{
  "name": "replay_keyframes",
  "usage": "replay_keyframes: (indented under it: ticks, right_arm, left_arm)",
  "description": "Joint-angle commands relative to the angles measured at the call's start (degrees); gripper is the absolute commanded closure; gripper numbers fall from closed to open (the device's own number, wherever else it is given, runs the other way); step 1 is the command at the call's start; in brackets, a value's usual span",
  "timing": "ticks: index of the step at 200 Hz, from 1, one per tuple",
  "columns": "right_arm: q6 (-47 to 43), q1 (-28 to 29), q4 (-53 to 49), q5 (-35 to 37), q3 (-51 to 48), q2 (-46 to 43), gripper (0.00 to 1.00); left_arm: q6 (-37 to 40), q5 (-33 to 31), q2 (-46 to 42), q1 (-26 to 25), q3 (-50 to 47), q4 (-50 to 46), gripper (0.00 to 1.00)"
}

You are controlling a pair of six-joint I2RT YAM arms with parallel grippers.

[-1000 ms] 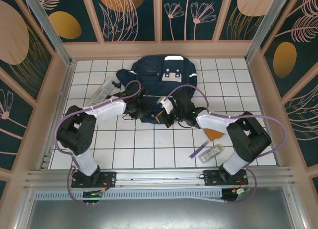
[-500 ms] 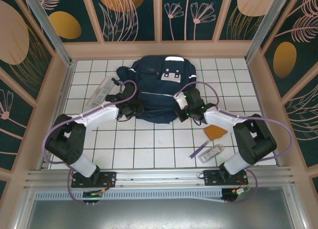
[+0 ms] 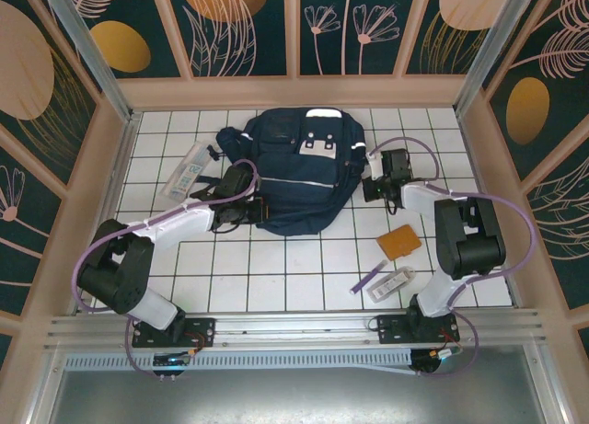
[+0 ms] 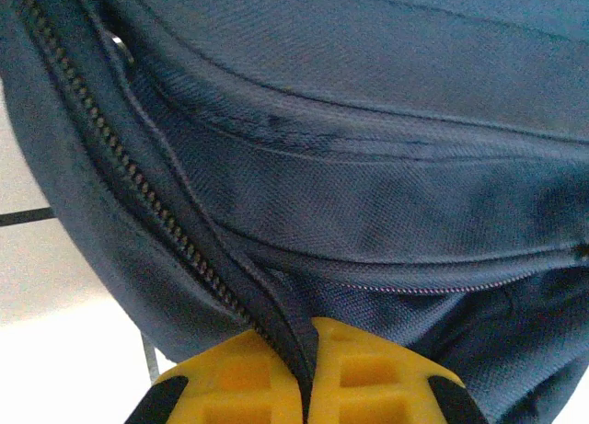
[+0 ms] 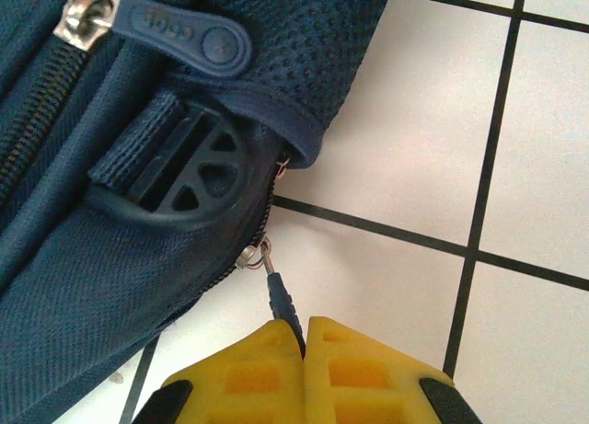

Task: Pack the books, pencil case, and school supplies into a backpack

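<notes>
Backpack (image 3: 299,171) lies flat at the far middle of the tiled tabletop (image 3: 276,268), with an arm at each side. At its right edge the right tool (image 5: 304,337) is clamped on a thin dark zip pull (image 5: 279,295). The pull points from its slider straight back at the tool, so the bag lies ahead and to the left of the fingers. At the backpack's near left edge the left tool (image 4: 306,346) is pinched on a fold of navy fabric beside a line of zip teeth (image 4: 120,157), which slants away up and to the left in the left wrist view.

The next move looks likely to be drawing the slider along its track while the left tool braces the cloth, and the pull would have to follow the bag's curved edge.

An orange book (image 3: 398,243), a purple pen (image 3: 370,278) and a clear pack (image 3: 396,280) lie on the near right, well apart from the bag and nearer the right arm. A second pack (image 3: 187,169) lies off the bag's left side.
</notes>
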Motion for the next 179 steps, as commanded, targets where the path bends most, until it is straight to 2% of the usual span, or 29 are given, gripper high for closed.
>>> replay_keyframes:
  ticks: [1, 27, 44, 47, 53, 57, 66, 74, 81, 95, 101, 103, 105, 108, 131, 149, 179]
  right_arm:
    - [2.1, -3.8, 5.7, 4.4, 2.5, 1.5, 1.0]
    - [2.6, -4.5, 7.0, -0.2, 2.2, 1.7, 1.0]
    - [4.8, -4.4, 7.2, -0.7, 1.7, -0.2, 0.8]
    - [5.2, -4.4, 7.1, -0.5, 1.5, -0.7, 0.77]
    - [6.2, -4.5, 7.0, 0.1, 1.1, -1.9, 0.72]
    - [6.8, -4.4, 6.9, 0.5, 1.0, -2.8, 0.68]
    - [8.6, -4.5, 7.0, 3.2, 0.0, -5.2, 0.6]
    - [10.6, -4.4, 7.5, 6.6, -1.2, -7.6, 0.55]
    - [12.3, -4.4, 8.2, 10.7, -2.2, -9.7, 0.48]
    - [15.9, -4.6, 9.3, 19.0, -3.9, -13.3, 0.42]
    - [17.0, -4.7, 9.4, 21.7, -4.1, -14.6, 0.31]
    - [17.4, -4.8, 9.3, 22.4, -4.2, -15.0, 0.22]
    - [17.7, -4.8, 9.2, 23.2, -4.2, -15.3, 0.07]
    - [18.5, -4.9, 9.0, 24.2, -4.2, -15.9, 0.02]
    - [31.4, -6.2, 2.7, 33.8, -2.4, -17.4, 0.01]
    - [31.2, -8.4, 1.4, 24.0, -0.6, -17.7, 0.01]
    - [31.6, -8.8, 0.0, 17.2, 1.8, -17.6, 0.05]
  left_arm:
    - [9.4, 2.3, -2.3, 0.2, -0.9, -4.2, 1.0]
    - [13.6, 4.2, -3.9, 0.1, -0.3, -4.3, 1.0]
    - [17.0, 6.2, -5.6, -0.1, 0.8, -3.3, 1.0]
    - [17.8, 7.2, -6.0, -0.2, 1.1, -3.0, 0.94]
    - [19.6, 9.8, -6.7, -0.2, 1.8, -2.7, 0.72]
    - [21.1, 12.3, -7.4, -0.3, 2.4, -2.6, 0.62]
    - [24.8, 17.4, -9.1, -0.7, 3.3, -1.9, 0.54]
    - [27.6, 18.9, -11.1, -1.5, 3.8, -0.7, 0.47]
    - [30.6, 19.1, -12.9, -2.3, 4.1, 0.3, 0.4]
    - [37.4, 16.0, -15.0, -3.4, 5.1, 1.4, 0.25]
    - [40.1, 13.8, -15.0, -3.6, 5.1, 1.5, 0.21]
    - [41.0, 13.1, -14.9, -3.7, 5.1, 1.5, 0.2]
    - [41.8, 12.4, -14.8, -3.7, 5.9, 1.5, 0.19]
    - [43.4, 11.3, -14.3, -3.7, 7.0, 1.3, 0.17]
    - [53.7, 1.4, -7.6, -3.9, 12.1, 0.0, 0.16]
    - [55.1, -4.4, 0.3, -3.9, 17.6, 0.0, 0.16]
    - [55.2, 1.0, 9.1, -4.9, 24.8, 1.3, 0.15]
